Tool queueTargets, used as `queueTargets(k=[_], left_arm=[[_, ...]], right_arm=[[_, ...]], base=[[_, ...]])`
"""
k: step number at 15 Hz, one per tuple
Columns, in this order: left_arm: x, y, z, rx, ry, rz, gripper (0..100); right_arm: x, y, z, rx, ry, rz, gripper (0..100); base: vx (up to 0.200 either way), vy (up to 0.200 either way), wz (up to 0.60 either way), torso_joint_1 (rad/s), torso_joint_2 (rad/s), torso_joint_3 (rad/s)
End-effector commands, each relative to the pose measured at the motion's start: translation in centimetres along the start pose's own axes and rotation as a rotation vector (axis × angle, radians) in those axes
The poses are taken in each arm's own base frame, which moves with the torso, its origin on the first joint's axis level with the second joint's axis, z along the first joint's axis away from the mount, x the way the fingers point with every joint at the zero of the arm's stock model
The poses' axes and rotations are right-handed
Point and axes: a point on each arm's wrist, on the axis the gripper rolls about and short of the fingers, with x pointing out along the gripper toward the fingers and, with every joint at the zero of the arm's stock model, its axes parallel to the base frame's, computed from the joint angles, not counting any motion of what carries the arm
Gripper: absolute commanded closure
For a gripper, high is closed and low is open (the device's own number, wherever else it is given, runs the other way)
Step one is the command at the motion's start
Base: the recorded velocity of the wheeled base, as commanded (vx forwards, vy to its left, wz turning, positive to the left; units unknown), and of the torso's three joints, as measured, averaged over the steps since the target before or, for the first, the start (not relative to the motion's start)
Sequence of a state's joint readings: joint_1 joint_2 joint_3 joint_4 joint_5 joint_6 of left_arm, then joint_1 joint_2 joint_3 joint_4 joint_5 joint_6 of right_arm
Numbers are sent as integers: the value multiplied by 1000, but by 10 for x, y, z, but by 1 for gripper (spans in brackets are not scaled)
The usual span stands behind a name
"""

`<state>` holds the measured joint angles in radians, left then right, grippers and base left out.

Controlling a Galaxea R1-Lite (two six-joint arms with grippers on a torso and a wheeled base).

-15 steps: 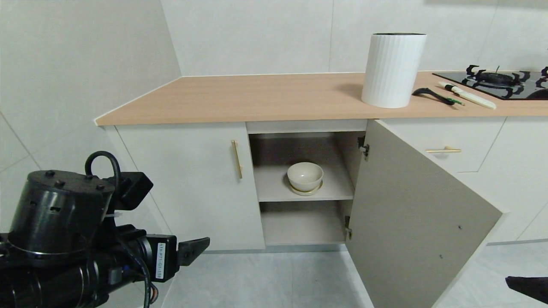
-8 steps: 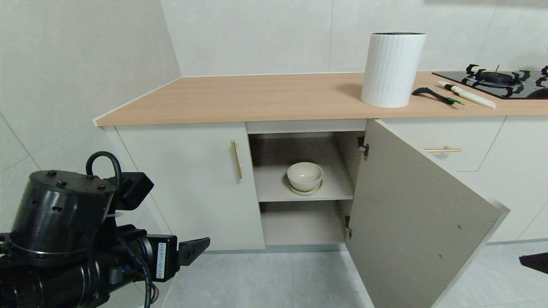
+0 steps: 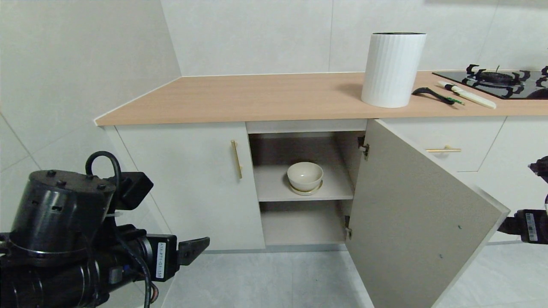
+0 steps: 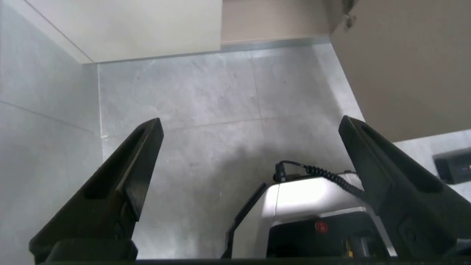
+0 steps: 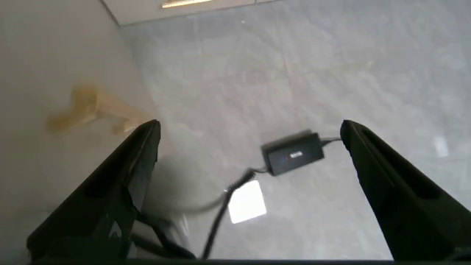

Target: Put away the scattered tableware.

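A cream bowl (image 3: 305,175) sits on a small plate (image 3: 305,190) on the upper shelf of the open cabinet (image 3: 274,188). On the counter at the right lie a black ladle (image 3: 431,94) and a white-handled utensil (image 3: 470,96). My left gripper (image 4: 250,147) hangs low at the left, over the floor and well short of the cabinet, open and holding nothing. My right gripper (image 5: 250,147) is also open and holds nothing; it sits by the outer face of the open door (image 3: 411,214), near the door's gold handle (image 5: 92,110). The right arm (image 3: 527,224) shows at the right edge.
A tall white ribbed container (image 3: 393,68) stands on the wooden counter (image 3: 257,98). A gas hob (image 3: 498,81) is at the far right. The left cabinet door (image 3: 188,184) is closed. A drawer with a gold handle (image 3: 443,150) is behind the open door. Grey floor tiles (image 3: 278,278) lie below.
The right arm has moved from the lower right corner to beside the open door's outer edge. The door swung slightly wider. The left arm has stayed still.
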<state>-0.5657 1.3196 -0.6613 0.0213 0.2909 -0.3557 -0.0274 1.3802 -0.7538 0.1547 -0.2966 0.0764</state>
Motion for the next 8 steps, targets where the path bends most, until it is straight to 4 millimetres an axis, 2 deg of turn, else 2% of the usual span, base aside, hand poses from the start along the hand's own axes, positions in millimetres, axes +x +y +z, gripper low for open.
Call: queueTargets(k=[1, 5, 8], left_arm=[[0, 0, 0, 0, 0, 0, 0], [0, 0, -1, 1, 4, 0, 0], [0, 0, -1, 3, 4, 0, 0]], right_arm=[[18, 5, -1, -2, 55, -5, 0], [37, 12, -4, 9, 105, -5, 0], [37, 18, -4, 24, 100, 16, 0]], base=[[0, 0, 0, 0, 0, 0], [0, 0, 0, 0, 0, 0], [0, 0, 0, 0, 0, 0]])
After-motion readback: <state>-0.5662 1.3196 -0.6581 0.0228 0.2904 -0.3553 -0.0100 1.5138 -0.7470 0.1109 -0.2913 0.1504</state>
